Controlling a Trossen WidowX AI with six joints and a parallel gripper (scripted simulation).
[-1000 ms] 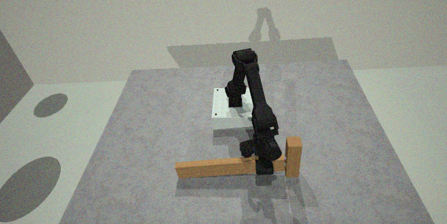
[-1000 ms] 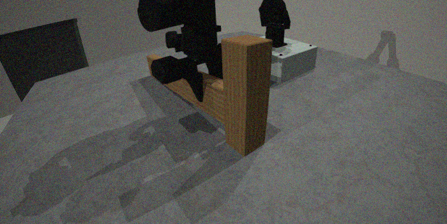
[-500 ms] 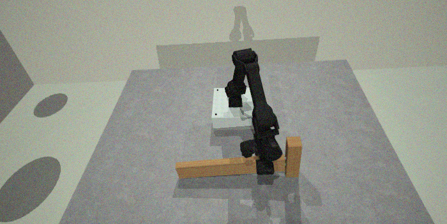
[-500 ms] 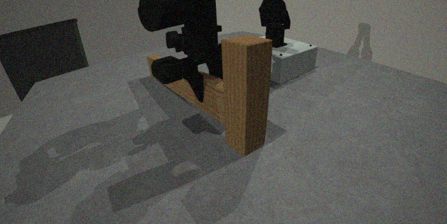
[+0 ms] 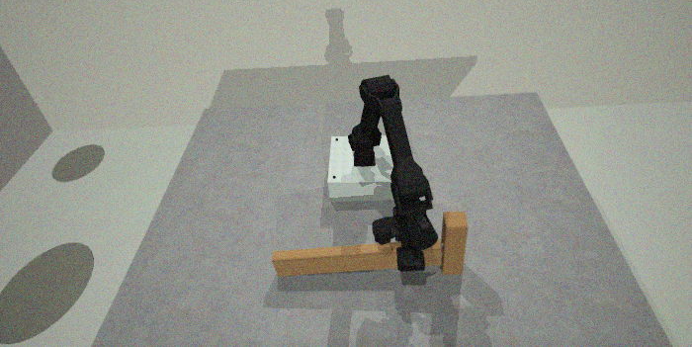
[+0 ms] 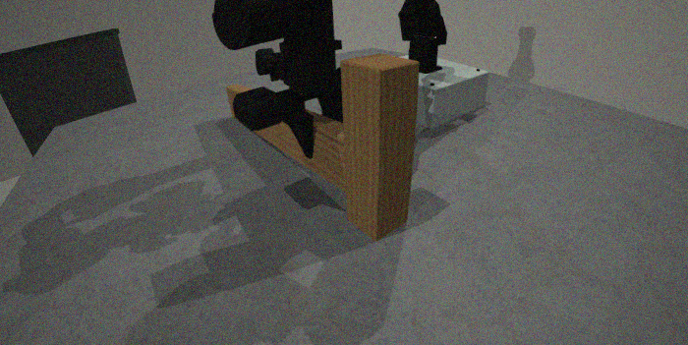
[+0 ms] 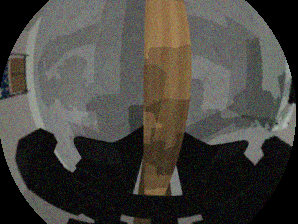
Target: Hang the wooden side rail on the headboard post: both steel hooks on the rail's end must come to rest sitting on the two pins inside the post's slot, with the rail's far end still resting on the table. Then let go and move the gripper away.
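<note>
The wooden side rail (image 5: 336, 260) (image 6: 326, 156) (image 7: 167, 75) runs sideways across the table, its near end right beside the headboard post (image 5: 455, 244) (image 6: 380, 144), which stands upright. The rail's far end is low at the left in the top view; whether it touches the table is hard to tell. My gripper (image 5: 414, 250) (image 6: 321, 130) (image 7: 158, 127) is shut on the rail, one finger on each side, a short way from the post. The steel hooks, the slot and the pins are hidden, so I cannot tell whether the hooks sit on the pins.
The arm's base stands on a white box (image 5: 353, 191) (image 6: 462, 100) behind the rail. The grey table (image 5: 222, 180) (image 6: 541, 203) carries broad shadows of the arm, rail and post. A dark panel (image 6: 69, 81) shows at the left in the exterior view.
</note>
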